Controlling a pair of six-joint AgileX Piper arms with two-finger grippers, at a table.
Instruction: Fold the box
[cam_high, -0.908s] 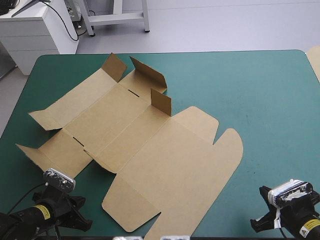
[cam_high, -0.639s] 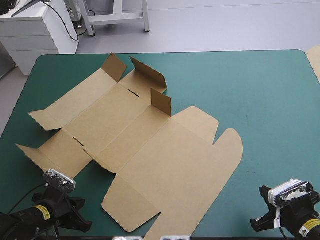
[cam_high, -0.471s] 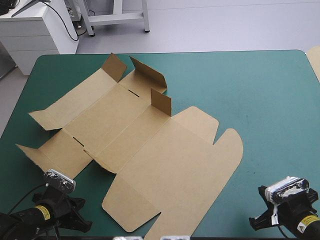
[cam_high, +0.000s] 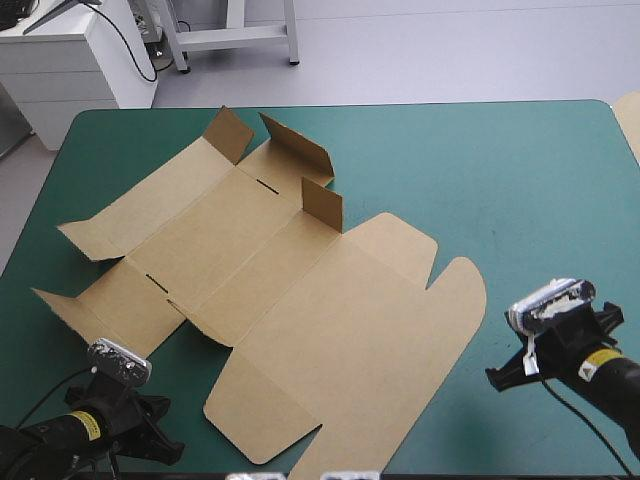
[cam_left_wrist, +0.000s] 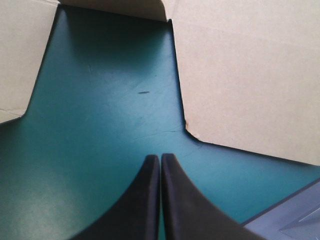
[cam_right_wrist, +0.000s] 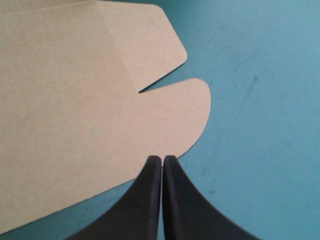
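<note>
— Where is the box lying?

— Flat on the teal-green surface, a cut brown sheet opened out. It runs slantwise from the far left toward the near middle. The right part of the surface is bare.

— All of it flat?

— Nearly. At the far end three small flaps stand up from the sheet. The broad panel with the rounded lobes lies flat at the near right of the sheet.

— And the left gripper?

— Closed. Its two black fingers meet in one pointed arch with nothing between them. It sits at the near left corner of the surface, over bare cover, in the gap between two of the box's near-side flaps. It is apart from the board.

— The right gripper?

— Closed as well, fingers pressed together and holding nothing. It is at the near right, just beside the box. Its tip is well above the surface, to the right of the right-hand lobe. The notch between the two lobes lies just ahead of it.

— Does it touch the board?

— No. In the wrist view the tip lines up with the lobe's edge. In the high view the gripper stands just to the right of that lobe.
</note>
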